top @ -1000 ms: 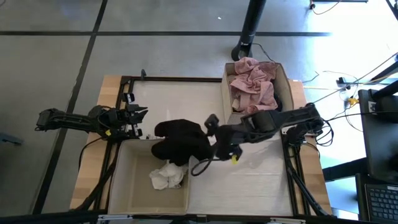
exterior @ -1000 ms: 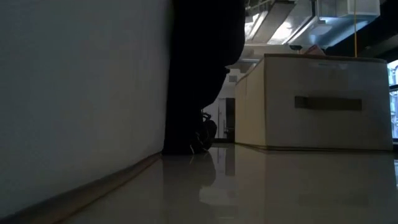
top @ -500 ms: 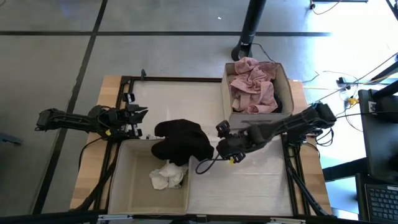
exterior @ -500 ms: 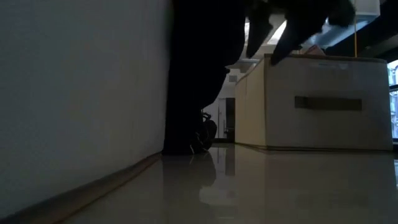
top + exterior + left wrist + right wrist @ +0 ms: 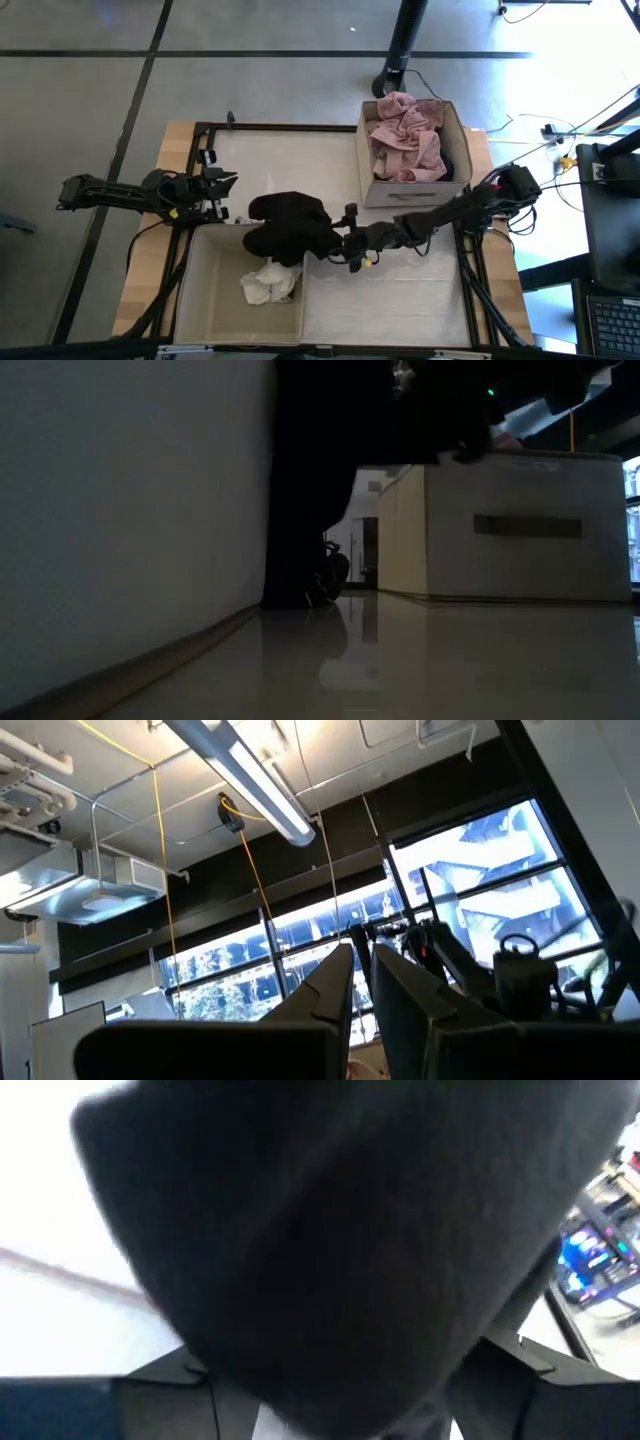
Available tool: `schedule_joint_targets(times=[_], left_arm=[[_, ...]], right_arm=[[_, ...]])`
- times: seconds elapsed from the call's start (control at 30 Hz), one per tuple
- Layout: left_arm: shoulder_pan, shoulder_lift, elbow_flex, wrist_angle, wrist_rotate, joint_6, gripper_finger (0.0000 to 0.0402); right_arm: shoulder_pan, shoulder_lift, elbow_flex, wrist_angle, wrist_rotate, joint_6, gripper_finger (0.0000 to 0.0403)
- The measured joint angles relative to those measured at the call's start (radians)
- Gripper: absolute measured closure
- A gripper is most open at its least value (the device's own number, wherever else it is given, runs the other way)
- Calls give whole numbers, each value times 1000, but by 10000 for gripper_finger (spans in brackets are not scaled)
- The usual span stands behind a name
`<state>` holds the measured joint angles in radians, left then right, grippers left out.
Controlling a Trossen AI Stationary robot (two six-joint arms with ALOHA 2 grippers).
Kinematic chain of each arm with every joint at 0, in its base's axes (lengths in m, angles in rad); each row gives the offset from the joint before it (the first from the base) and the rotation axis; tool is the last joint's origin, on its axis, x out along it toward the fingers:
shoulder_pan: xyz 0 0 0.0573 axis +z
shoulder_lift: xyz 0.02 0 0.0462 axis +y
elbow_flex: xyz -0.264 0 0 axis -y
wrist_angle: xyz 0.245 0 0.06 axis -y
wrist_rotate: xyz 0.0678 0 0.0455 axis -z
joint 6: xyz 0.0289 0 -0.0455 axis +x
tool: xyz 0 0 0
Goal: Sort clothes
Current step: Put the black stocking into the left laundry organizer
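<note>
The table [image 5: 420, 290] fills the lower middle of the high view, pale and glossy, with 2 beige fabric boxes on it. The larger open box [image 5: 215, 300] sits at lower left of centre; the smaller box [image 5: 455, 135] stands at upper right, and in the low view it shows as a beige block with a slot handle [image 5: 527, 525] on the right.

The black garment [image 5: 290, 228] is draped over the upper right corner of the lower left box, part inside, part hanging over the wall toward the bare table. In the low view it is a dark column [image 5: 315, 510] beside the box wall on the left. The dusty pink garment [image 5: 405, 135] is heaped in the upper right box, filling most of it. A small white piece [image 5: 268, 283] lies crumpled on the floor of the lower left box, just below the black garment.

The right tool [image 5: 350, 248] reaches in from the right and sits at the black garment's right edge, touching it; its wrist view is filled with dark cloth [image 5: 330, 1250], and I cannot tell whether its fingers are spread or pinching.

The left tool [image 5: 222, 195] waits at middle left, above the lower left box, its fingers [image 5: 335, 985] nearly pressed together with a slim gap.
</note>
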<state>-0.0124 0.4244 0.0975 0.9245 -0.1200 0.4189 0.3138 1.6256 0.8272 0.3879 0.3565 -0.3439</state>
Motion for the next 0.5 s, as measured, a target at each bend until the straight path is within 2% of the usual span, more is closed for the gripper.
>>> schedule_joint_targets(times=[0.17, 0.27, 0.37, 0.5], left_arm=[[0, 1, 0, 0, 0, 0, 370], [0, 1, 0, -1, 0, -1, 370], [0, 1, 0, -1, 0, 0, 370], [0, 1, 0, -1, 0, 0, 370]], right_arm=[[-16, 47, 17, 92, 0, -53, 151], [-28, 51, 39, 91, 3, -110, 173], [-28, 52, 61, 79, 11, -194, 238], [-26, 52, 107, 61, 15, -370, 363]])
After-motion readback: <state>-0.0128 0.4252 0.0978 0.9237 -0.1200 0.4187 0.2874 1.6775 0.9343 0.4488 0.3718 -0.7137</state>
